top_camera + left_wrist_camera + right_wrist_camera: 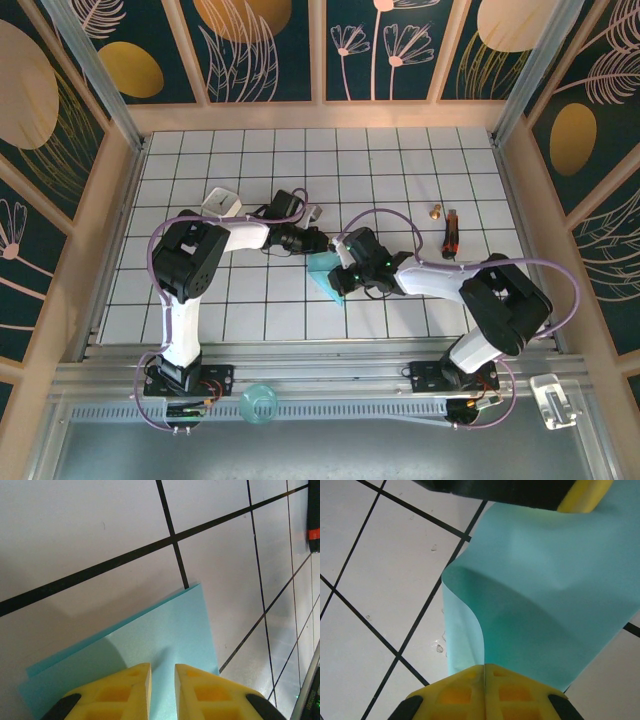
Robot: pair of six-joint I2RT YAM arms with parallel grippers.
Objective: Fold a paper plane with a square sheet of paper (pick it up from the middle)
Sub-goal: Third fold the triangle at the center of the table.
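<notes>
The right end effector (484,669) is clamped shut on the buckled square sheet of paper (545,595) while the left end effector (162,675) hovers barely parted over it, so any pull risks a tear or stray crease.

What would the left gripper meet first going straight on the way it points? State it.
The square sheet of paper, directly ahead of the left gripper; past its corner, then white table. The gripper's downward tilt is unclear, so it may skim over the sheet.
</notes>
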